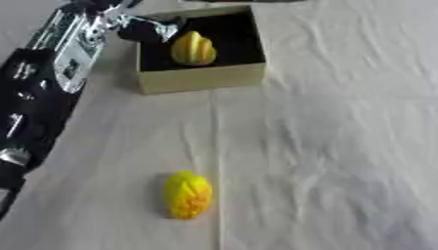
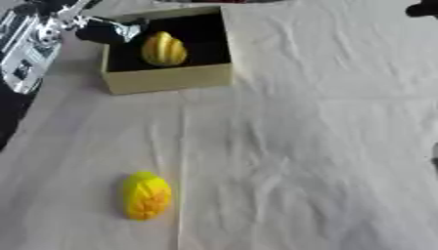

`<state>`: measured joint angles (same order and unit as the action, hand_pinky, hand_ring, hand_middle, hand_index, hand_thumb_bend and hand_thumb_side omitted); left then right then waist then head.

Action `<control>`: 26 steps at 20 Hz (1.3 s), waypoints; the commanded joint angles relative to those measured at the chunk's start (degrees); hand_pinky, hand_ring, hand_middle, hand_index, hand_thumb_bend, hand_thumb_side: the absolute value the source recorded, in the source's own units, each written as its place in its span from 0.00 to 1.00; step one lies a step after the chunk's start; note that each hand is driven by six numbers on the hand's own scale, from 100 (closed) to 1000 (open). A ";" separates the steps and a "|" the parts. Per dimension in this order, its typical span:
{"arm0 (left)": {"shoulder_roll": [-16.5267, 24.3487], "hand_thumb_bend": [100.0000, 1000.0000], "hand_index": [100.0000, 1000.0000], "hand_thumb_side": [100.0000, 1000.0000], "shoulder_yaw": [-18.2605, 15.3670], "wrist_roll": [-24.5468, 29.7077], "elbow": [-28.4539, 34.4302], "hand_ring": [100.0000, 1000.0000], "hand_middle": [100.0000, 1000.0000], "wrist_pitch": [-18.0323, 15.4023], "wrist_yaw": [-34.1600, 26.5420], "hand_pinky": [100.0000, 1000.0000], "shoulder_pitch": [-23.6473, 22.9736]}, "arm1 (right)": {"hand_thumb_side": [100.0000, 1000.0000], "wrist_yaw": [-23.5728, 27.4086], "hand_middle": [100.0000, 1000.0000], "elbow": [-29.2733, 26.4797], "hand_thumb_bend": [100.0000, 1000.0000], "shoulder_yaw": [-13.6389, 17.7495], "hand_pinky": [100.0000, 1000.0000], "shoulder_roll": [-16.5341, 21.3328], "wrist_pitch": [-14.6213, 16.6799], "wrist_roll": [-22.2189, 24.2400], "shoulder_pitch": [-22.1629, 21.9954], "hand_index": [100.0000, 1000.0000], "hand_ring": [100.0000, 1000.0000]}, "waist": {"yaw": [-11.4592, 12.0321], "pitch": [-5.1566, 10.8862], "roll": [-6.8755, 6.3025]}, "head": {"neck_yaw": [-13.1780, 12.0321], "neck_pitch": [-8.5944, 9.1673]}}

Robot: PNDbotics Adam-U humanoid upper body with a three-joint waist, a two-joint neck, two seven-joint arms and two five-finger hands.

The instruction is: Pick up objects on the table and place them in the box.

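A: Status — left hand (image 1: pixel 150 30) sits over the box's (image 1: pixel 201 78) left rim, fingers reaching toward the toy croissant inside. They're open, not gripping it. Right hand's fingertips just visible at the right edge.

B: And the other piece?

A: A yellow fruit (image 1: pixel 187 194) lies on the white cloth (image 1: pixel 325 146), near side of the table, well apart from the box and just left of the cloth's centre crease.

B: Orientation?

A: Long axis runs roughly near-to-far, tilted slightly. Which end is the tip I can't make out. The one in the box lies on its side, long axis running across.

B: Handling guess?

A: Looks like a moulded toy fruit — probably light and stiff, not fragile. The ridged surface should give fingers some purchase, but the rounded body could roll sideways on the cloth.

B: Grasp point?

A: Across the short axis at the widest middle, thumb on one flank, fingers on the other. Avoid the tapered ends — likely to squirt out.
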<state>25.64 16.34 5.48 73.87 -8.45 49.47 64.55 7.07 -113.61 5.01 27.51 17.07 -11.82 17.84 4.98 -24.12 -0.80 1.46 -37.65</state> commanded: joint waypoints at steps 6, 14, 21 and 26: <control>17.64 0.19 0.85 0.35 6.60 10.85 39.16 0.85 0.78 3.22 -23.85 0.81 -8.61 | 0.50 -1.13 0.67 -0.98 0.00 1.14 0.84 2.33 0.18 -1.34 -0.31 0.76 0.61 | 1.17 2.28 -0.98 | 2.00 -0.73; 23.39 0.16 0.85 0.45 10.99 12.74 40.72 0.84 0.78 -4.12 -29.61 0.81 -16.02 | 0.50 -1.15 0.67 -0.98 0.00 1.09 0.84 2.49 0.17 -1.52 -0.65 0.76 0.61 | 2.03 3.24 -1.03 | 2.84 -1.27; 24.35 0.10 0.87 0.48 13.14 18.12 40.72 0.84 0.78 -4.98 -33.16 0.80 -19.97 | 0.51 -1.05 0.67 -0.98 0.00 0.95 0.84 2.25 0.01 -1.42 -0.84 0.76 0.61 | 2.33 3.18 -0.59 | 2.93 -1.60; 23.60 0.10 0.87 0.44 15.19 21.49 40.72 0.84 0.78 -5.04 -33.71 0.80 -21.17 | 0.51 -0.95 0.67 -0.98 0.00 0.84 0.84 2.04 -0.14 -1.30 -0.90 0.76 0.61 | 2.29 3.06 -0.39 | 3.03 -1.67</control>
<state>48.15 31.56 26.13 113.72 -13.41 16.15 42.99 6.11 -113.61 5.59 28.51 17.07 -13.15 16.60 7.20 -22.19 -1.27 4.26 -39.24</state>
